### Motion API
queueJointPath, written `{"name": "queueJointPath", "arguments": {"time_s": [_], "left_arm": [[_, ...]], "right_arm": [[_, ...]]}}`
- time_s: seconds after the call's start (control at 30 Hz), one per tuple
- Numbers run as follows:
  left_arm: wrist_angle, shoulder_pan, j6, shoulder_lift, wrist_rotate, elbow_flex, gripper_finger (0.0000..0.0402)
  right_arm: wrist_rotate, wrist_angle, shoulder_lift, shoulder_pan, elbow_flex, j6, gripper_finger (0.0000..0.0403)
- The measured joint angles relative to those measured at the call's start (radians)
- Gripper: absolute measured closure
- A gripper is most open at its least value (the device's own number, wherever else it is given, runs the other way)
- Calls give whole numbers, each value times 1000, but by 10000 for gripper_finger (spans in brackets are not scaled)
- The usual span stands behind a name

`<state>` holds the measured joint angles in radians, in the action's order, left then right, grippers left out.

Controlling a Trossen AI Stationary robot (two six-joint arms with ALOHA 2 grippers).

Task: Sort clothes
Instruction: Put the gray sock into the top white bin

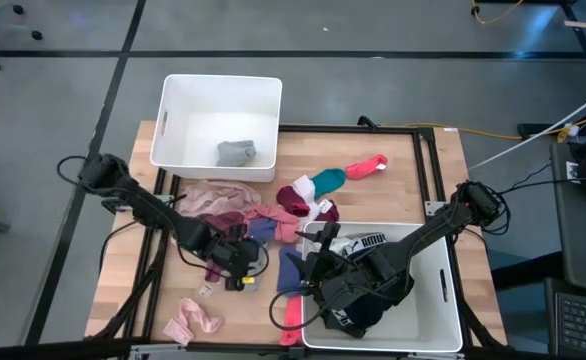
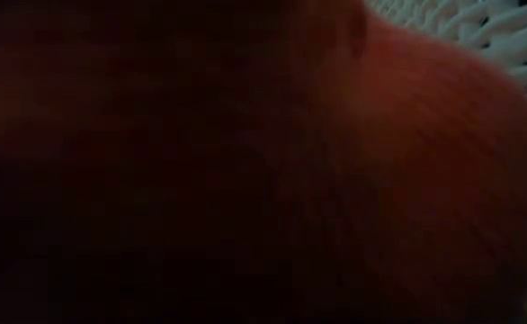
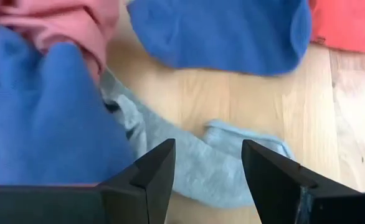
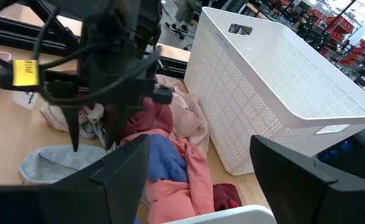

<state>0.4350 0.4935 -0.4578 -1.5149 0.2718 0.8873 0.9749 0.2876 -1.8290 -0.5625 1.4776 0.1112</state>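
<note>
My left gripper (image 1: 241, 262) is open and points down over a grey sock (image 3: 195, 155) that lies flat on the wooden table, with one finger on either side of it. The sock also shows in the right wrist view (image 4: 48, 163). Blue (image 3: 226, 31) and pink (image 3: 64, 25) garments lie around it, at the near end of a pile of pink, maroon and blue clothes (image 1: 243, 205). My right gripper (image 1: 318, 268) is open and empty at the left rim of the near-right white bin (image 1: 443, 290), facing my left gripper (image 4: 95, 146). My left gripper's open fingers (image 3: 161, 171) come at the grey sock from above, pointing down. I cannot tell whether their tips touch it.
A white bin (image 1: 173, 120) at the far left holds a grey garment (image 1: 236, 152). The near-right bin holds black and white clothes (image 1: 373, 290). A teal and pink sock pair (image 1: 353, 172) lies mid-table and a pink garment (image 1: 193, 320) near left. Reddish cloth (image 2: 245, 180) blocks the low view.
</note>
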Motion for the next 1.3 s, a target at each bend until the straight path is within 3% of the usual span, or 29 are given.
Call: {"name": "queueJointPath", "arguments": {"time_s": [0.4,0.6,1.0,1.2,1.3], "left_arm": [[-37,-17,-69,-47,97,-108,228],[-120,-16,-77,-47,39,-160,228],[-131,-2,-77,-40,-59,-128,228],[-76,-4,-71,-56,94,-130,228],[-80,-4,-81,-49,101,-125,228]], "right_arm": [[0,0,0,0,0,0,123],[0,-1,0,0,0,0,123],[0,-1,0,0,0,0,123],[0,-1,0,0,0,4,123],[0,1,0,0,0,19,123]]}}
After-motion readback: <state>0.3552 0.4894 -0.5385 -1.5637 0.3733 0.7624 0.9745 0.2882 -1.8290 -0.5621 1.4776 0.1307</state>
